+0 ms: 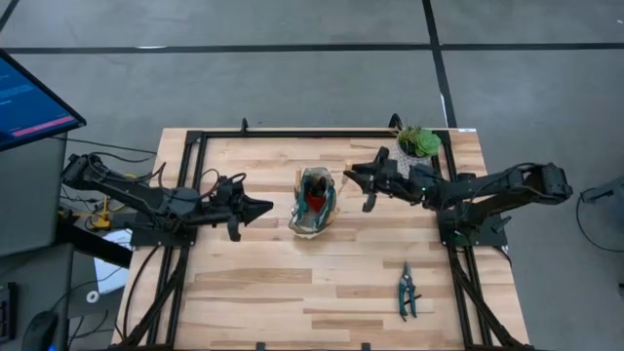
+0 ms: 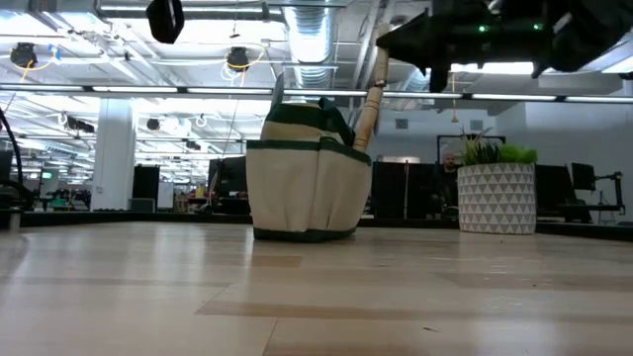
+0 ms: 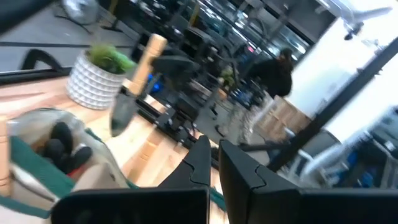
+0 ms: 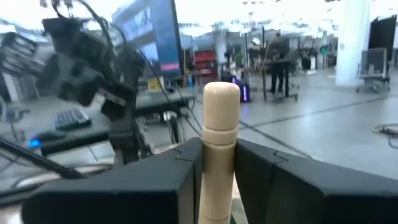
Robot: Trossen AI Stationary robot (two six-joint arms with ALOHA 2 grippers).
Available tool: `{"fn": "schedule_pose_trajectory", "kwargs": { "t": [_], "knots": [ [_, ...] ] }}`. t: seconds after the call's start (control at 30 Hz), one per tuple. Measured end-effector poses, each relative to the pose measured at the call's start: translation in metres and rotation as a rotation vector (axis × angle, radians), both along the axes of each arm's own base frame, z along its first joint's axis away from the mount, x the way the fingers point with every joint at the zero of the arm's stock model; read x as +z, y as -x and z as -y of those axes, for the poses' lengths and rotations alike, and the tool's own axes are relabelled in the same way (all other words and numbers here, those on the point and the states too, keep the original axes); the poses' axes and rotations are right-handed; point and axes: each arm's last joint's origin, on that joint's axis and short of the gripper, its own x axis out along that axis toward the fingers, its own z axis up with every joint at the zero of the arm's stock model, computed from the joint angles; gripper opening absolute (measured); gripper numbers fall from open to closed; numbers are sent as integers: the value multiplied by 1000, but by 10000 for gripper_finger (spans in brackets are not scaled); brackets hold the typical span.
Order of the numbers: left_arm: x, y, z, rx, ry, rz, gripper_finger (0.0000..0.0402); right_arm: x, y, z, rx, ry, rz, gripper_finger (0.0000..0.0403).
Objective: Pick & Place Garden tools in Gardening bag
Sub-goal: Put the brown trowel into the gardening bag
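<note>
Beside the gardening bag (image 1: 314, 203) on the surface, our right claw (image 4: 219, 163) grasps a trowel (image 3: 132, 88) by its handle; released off-centre, it could miss the opening. Left claw (image 1: 261, 207) clenched, empty.

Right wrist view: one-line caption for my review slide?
Right gripper clamps a trowel's wooden handle.
</note>
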Motion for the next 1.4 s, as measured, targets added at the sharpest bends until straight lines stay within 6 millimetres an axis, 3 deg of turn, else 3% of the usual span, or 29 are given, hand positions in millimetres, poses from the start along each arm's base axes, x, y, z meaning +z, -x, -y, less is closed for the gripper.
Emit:
{"fn": "schedule_pose_trajectory", "kwargs": {
  "t": [0.5,0.63,0.97,1.4],
  "knots": [
    [1,-2,-11,119,52,25,2,-31,-16,-4,98,87,-48,56],
    [2,-2,-13,129,60,31,2,-30,-17,-4,101,100,-19,56],
    [2,-2,-13,129,61,34,2,-49,-24,11,156,100,-77,56],
    [3,-2,-13,129,72,42,2,-75,-33,13,193,66,-110,56]
  ]
}}
